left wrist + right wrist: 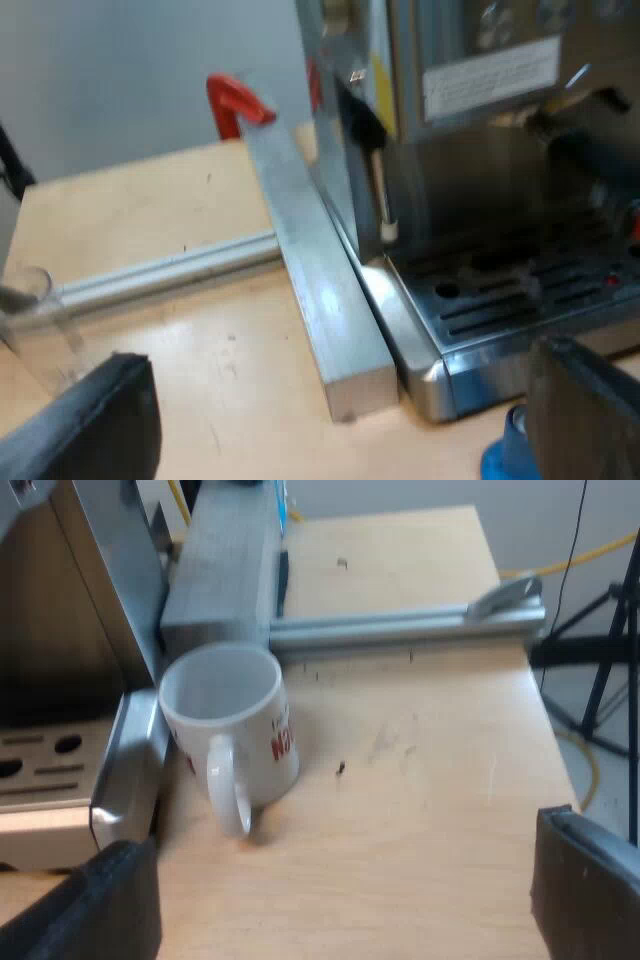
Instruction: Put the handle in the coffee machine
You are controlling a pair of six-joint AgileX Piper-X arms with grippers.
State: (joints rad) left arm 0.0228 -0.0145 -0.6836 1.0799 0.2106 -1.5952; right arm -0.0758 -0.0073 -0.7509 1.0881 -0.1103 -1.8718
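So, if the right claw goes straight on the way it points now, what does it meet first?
Probably the bare table, beside the white mug; the open right claw seems aimed past the mug, though depth is unclear.

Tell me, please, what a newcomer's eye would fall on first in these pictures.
The shiny espresso machine draws the eye first, with a blue tamper on the table near the corner of its drip tray. Next comes the white mug with red lettering, upright on the table beside the drip tray.
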